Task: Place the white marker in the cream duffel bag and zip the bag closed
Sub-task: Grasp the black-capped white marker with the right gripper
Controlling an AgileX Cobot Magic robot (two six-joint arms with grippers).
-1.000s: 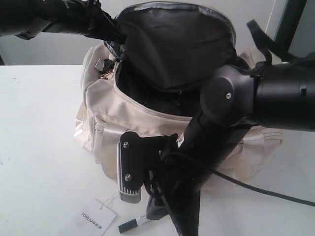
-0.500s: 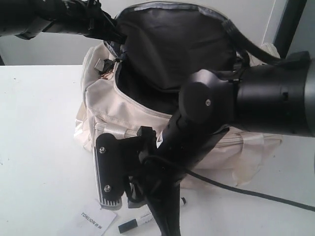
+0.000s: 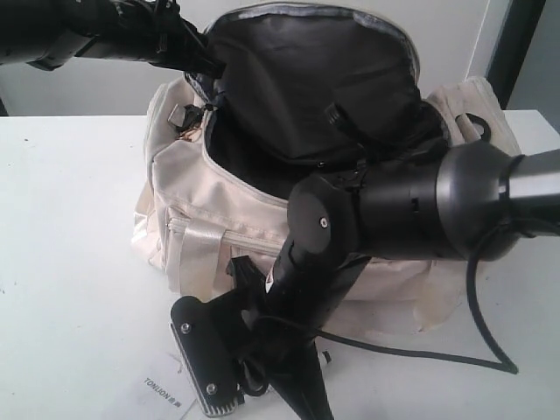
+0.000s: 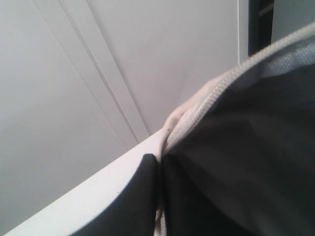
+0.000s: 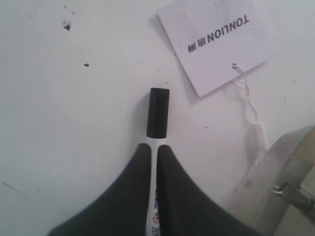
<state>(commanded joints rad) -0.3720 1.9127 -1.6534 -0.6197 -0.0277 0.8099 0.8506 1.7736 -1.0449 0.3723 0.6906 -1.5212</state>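
The cream duffel bag [image 3: 188, 188] stands on the white table with its top flap lifted, showing dark lining [image 3: 306, 79]. My left gripper [image 3: 208, 63] is shut on the flap's zipper edge [image 4: 197, 110] and holds it up. The white marker [image 5: 158, 113] lies flat on the table in front of the bag, its dark cap pointing past my fingertips. My right gripper [image 5: 154, 147] sits low over its barrel, jaws parted by a narrow slit through which the barrel shows. In the exterior view the right gripper [image 3: 229, 402] hides the marker.
A white paper tag [image 3: 162, 389] printed TONLION lies by the marker [image 5: 219, 42], tied by a thin string to the bag. A black cable [image 3: 411, 354] hangs in a loop from my right arm. The bag's front strap [image 3: 197, 236] hangs close behind the right gripper.
My right arm has swung left and down toward the table's front edge, covering the marker in the exterior view. Its jaws have parted slightly. The left arm and the flap have not moved.
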